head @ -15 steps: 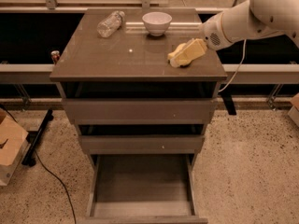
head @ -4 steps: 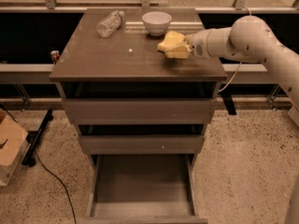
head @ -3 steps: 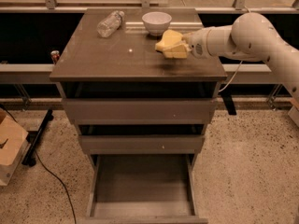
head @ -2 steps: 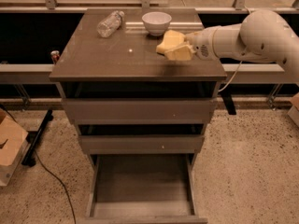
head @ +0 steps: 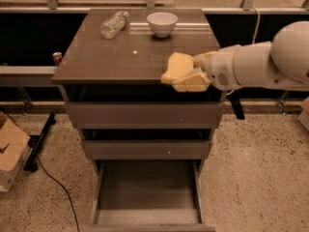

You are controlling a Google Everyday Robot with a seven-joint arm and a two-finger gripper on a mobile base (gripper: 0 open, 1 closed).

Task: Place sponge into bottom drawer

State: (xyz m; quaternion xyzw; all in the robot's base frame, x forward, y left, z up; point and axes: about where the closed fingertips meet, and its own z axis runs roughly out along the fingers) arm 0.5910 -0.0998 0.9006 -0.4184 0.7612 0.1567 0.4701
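Note:
The pale-yellow sponge (head: 176,67) is held in my gripper (head: 195,71) at the front right edge of the cabinet top (head: 111,57), partly over the edge. My white arm (head: 263,62) reaches in from the right. The gripper is shut on the sponge. The bottom drawer (head: 147,197) is pulled out below, a wide shallow tray with nothing in it. It lies below and slightly left of the sponge.
A white bowl (head: 161,23) and a clear plastic bottle (head: 114,24) are at the back of the cabinet top. The two upper drawers (head: 145,115) show flat fronts. A cardboard box (head: 10,151) and a black cable (head: 58,182) lie on the floor at left.
My gripper has carried the sponge from near the bowl toward the front right edge of the cabinet top, lower and nearer the camera.

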